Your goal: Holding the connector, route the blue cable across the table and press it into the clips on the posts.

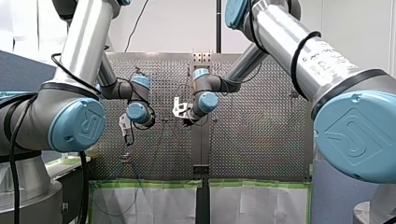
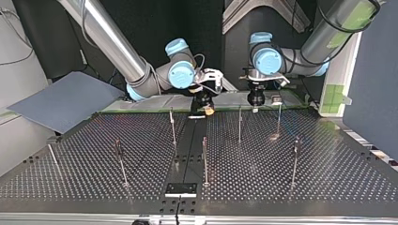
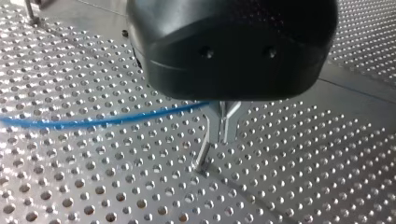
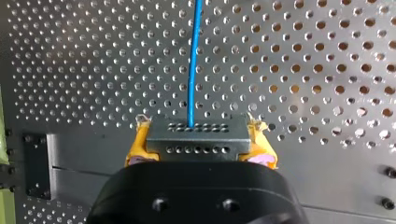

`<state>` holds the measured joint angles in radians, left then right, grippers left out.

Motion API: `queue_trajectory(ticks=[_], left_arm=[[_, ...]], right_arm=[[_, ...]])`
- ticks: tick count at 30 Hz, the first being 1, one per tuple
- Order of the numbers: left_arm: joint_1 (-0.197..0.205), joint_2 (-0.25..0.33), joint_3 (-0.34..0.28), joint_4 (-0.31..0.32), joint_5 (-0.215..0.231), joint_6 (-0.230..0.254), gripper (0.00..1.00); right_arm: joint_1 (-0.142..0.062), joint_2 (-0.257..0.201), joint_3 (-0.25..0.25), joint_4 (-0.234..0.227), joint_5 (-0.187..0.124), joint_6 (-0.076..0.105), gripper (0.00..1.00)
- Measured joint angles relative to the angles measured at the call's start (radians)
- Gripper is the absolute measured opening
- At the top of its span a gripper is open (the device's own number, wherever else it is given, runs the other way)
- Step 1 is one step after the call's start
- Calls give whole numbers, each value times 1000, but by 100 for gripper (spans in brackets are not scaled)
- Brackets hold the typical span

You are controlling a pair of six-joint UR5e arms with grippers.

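1. front view: you see the left gripper (image 1: 125, 127) hanging low over the table (image 1: 261, 140) at the view's left of centre. the right gripper (image 1: 185, 119) hangs near the middle seam. the two are apart. this view is too far off for you to read either grip, but the cable shows as a thin loop hanging below the table's near edge.
2. top view: both grippers sit at the far edge of the table, the right one at the view's left of the left one. a yellow pad (image 2: 209, 111) shows at the tip of the right gripper, just above the plate. thin upright posts (image 2: 172, 126) stand spread across the table, all nearer the camera than the grippers. you cannot pick out the cable here.
3. left wrist view: the metal fingers (image 3: 229, 126) are drawn together, pointing down at the table. the blue cable (image 3: 93, 122) runs in to them from one side, lying low over the holes. it goes out of sight under the gripper's black body, so the left gripper looks closed on the cable.
4. right wrist view: the right gripper is clamped on the connector (image 4: 196, 140), a dark block with rows of small holes, one yellow pad on each side. the cable leaves the connector's front face and runs straight ahead over the table, out of the picture.
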<state>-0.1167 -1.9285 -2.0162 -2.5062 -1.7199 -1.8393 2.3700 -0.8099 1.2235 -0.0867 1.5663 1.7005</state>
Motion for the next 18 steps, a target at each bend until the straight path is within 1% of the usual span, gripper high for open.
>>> queue_trajectory(ticks=[5,12,18], left_arm=[[3,-36,33,-8,9,-4,0],[28,-90,76,-3,13,-22,0],[43,-99,90,21,36,-34,0]], right_arm=[[-10,0,0,-2,0,2,0],[-20,1,0,-7,1,5,0],[-30,1,0,-9,2,6,0]])
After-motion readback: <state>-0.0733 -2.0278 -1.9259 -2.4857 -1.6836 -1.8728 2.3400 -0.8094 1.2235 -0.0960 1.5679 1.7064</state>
